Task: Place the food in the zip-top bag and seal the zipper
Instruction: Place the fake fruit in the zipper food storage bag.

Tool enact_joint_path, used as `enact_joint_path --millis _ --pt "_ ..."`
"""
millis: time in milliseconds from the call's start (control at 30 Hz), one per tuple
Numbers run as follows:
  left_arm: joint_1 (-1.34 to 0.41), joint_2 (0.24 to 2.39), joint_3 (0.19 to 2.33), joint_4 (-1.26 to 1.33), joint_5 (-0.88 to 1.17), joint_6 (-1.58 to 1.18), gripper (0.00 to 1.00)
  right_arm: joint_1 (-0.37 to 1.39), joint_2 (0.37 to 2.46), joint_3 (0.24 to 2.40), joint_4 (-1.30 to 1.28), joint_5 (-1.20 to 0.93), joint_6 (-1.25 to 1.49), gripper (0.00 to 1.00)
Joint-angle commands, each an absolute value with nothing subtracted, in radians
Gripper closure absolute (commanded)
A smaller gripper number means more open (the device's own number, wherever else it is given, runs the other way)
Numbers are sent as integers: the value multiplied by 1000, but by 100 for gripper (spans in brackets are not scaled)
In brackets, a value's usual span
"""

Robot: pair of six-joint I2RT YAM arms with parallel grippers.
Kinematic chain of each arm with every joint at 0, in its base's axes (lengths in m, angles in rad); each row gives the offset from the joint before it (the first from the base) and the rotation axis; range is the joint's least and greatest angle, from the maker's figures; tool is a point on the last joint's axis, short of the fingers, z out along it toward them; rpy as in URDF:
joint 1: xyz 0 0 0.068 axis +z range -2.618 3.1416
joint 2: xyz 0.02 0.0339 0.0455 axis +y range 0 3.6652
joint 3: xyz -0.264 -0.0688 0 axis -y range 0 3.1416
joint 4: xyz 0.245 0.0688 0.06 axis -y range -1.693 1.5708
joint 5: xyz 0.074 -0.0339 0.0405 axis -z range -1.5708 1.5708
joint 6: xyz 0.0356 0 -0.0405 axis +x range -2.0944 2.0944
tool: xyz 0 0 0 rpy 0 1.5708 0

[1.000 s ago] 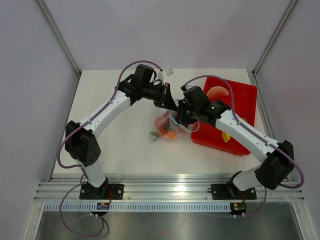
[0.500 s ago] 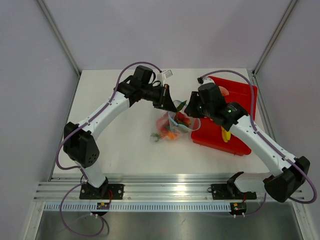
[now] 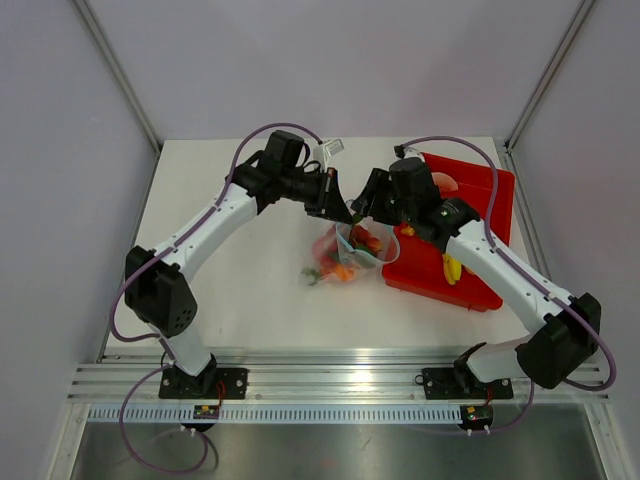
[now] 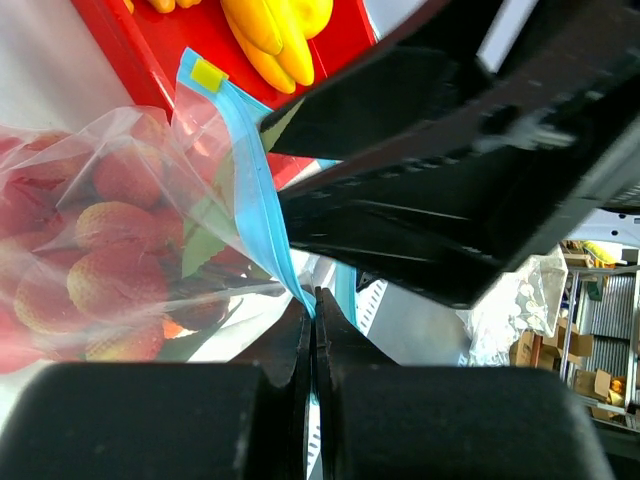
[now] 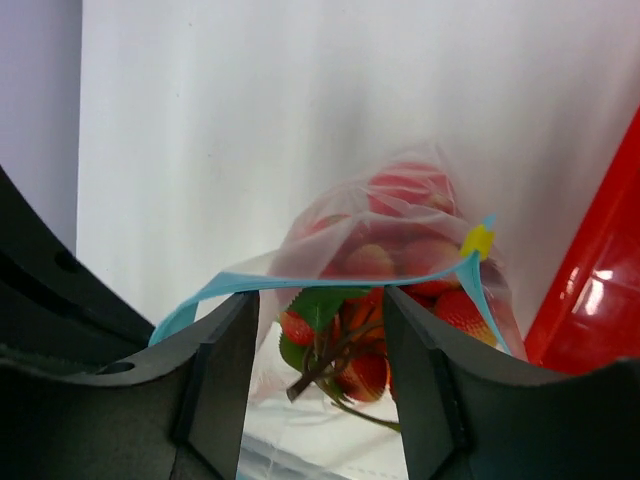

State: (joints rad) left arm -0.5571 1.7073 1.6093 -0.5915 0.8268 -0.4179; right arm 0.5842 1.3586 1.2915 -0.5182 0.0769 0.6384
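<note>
crinkly clear zip-top bag [image 5: 340, 225] bulging with bumpy red food [image 4: 105, 285]

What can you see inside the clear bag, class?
Red bumpy berries, green leaves and an orange piece show through the bag. Whatever lies beneath that pile is covered.

Top view: bright, even light is falling from above; the arms are casting only faint, soft-edged shadows on the white table [image 3: 230, 290]; detail is holding sharp to every edge.

Left wrist view: the left gripper [image 4: 313, 310] is showing as a dark, blurred foreground mass; the table is bleaching to white at upper left; the zip-top bag [image 4: 100, 230] is catching pale sheen along its creases.

Right wrist view: the fingers [image 5: 225, 380] of the right gripper [image 5: 318, 300] are blurring grey at close range; the red tray [image 5: 590, 290] is throwing a white glare patch.
</note>
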Motion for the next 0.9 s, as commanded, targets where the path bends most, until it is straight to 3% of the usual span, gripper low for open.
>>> enact_joint_path --millis 0,100,133,267,367,467,767,867 --pt "-560 1640 1615 -543 876 -417 100 583 1399 1284 -404 61 707 41" --pt "-560 1631 1597 -531 881 -426 100 583 1436 1270 -381 71 730 50" --pt "-560 1631 1591 -528 881 -426 100 583 1442 1264 -376 72 736 61" --pt "-560 1631 1582 -506 888 -436 100 584 1445 1223 -367 83 755 82" --pt "-561 1640 1577 -494 900 -448 100 583 1442 1204 -368 86 759 94" --pt "-561 1644 1565 -473 900 -460 100 583 1440 1186 -379 74 768 99" --pt "-563 1654 1571 -448 908 -479 100 583 1514 1146 -374 74 785 96" --pt "-563 1654 1569 -456 907 -472 100 583 1510 1161 -400 81 778 83"
